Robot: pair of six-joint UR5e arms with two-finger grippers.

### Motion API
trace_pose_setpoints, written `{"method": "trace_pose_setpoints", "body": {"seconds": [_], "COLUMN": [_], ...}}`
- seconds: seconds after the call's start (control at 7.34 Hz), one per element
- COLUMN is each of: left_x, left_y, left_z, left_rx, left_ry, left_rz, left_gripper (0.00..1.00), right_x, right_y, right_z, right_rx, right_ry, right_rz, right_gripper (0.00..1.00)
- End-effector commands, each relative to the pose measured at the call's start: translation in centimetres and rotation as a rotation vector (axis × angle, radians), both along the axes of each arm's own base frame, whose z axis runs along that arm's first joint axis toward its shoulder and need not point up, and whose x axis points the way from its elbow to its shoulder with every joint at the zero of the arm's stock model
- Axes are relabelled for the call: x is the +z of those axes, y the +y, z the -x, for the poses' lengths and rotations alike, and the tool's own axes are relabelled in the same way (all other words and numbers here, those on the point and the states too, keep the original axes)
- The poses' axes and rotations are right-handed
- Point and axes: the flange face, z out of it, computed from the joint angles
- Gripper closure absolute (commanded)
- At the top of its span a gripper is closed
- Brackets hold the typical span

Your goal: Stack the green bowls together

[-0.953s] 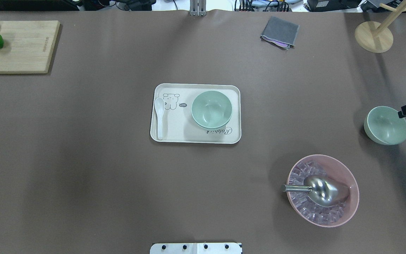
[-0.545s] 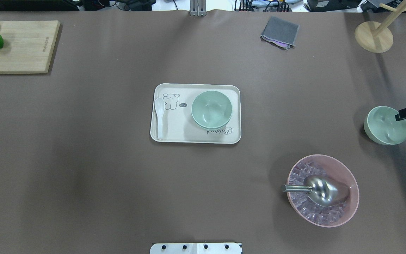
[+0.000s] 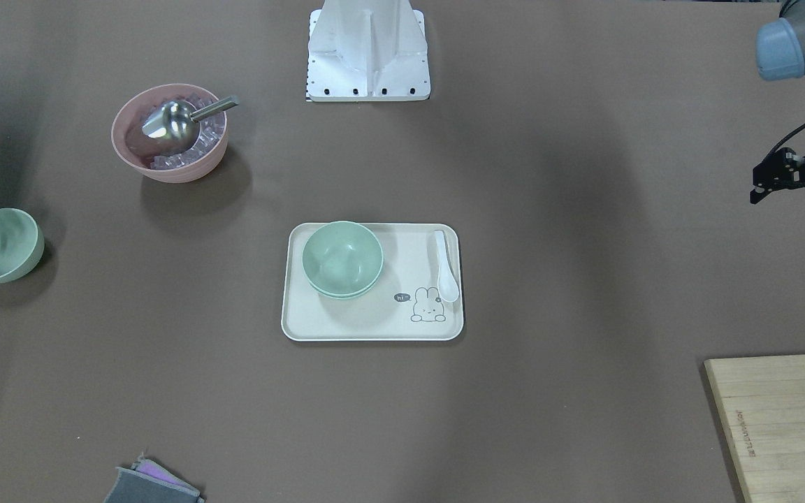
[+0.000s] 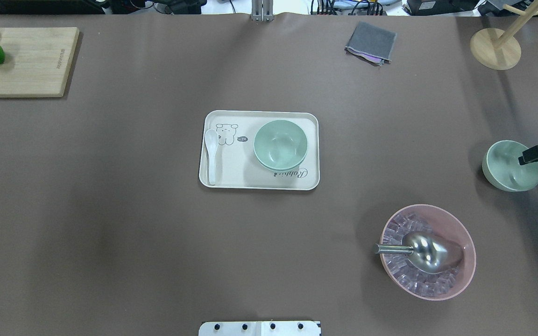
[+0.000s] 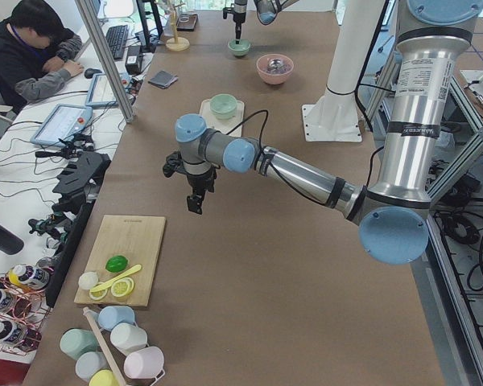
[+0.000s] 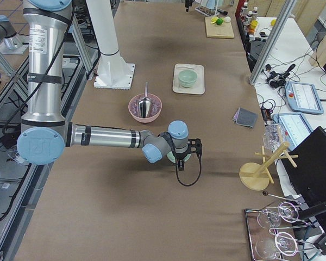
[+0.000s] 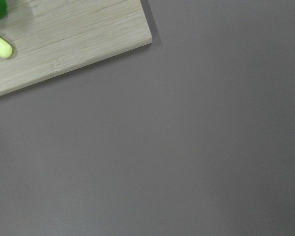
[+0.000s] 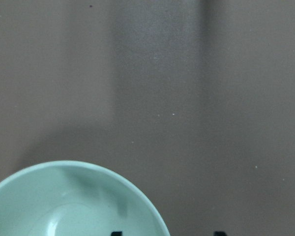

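bowls [image 4: 280,144]: two sit nested on the tray [image 4: 231,179], well away from the right gripper [image 8: 167,233]. the third bowl [image 4: 507,173] lies just under it, jaws parted astride its rim, holding nothing. we judge it light, stiff and slick, so pinch the wall. left gripper [image 5: 195,203]: we cannot tell.

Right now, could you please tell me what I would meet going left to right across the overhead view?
Cutting board, white spoon, stacked green bowls, pink bowl, lone green bowl.

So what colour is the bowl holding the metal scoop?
That bowl is pink, clearest in the overhead view.
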Motion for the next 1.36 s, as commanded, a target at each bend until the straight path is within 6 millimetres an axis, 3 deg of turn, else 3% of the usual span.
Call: {"method": "trace_pose_setpoints", "body": {"seconds": [0.0,0.41,0.68,0.82,1.09,1.23], "left_x": [0.1,0.2,0.3,0.4,2.6,3.7], "left_y": [0.4,0.4,0.4,0.3,1.0,0.8], "left_z": [-0.1,-0.1,-0.1,0.6,4.0,6.9], "left_rx": [0.007,0.007,0.006,-0.005,-0.016,-0.03], "left_ry": [0.022,0.02,0.02,0.019,0.01,0.005], "left_rz": [0.013,0.015,0.015,0.016,0.009,-0.01], "left_gripper": [0.02,0.02,0.02,0.02,0.02,0.02], "right_x": [-1.3,-2.6,-5.3,-7.6,-12.4,-14.8], "right_y": [-0.1,-0.4,-1.5,-2.8,-5.5,-6.7], "right_z": [0.2,0.4,0.9,1.5,3.0,3.6], "right_rx": [-0.004,-0.009,-0.007,-0.002,0.023,0.05], "right_ry": [-0.01,-0.027,-0.033,-0.032,-0.06,-0.084], "right_rz": [-0.021,-0.039,-0.043,-0.03,0.007,0.032], "right_gripper": [1.0,1.0,1.0,1.0,1.0,1.0]}}
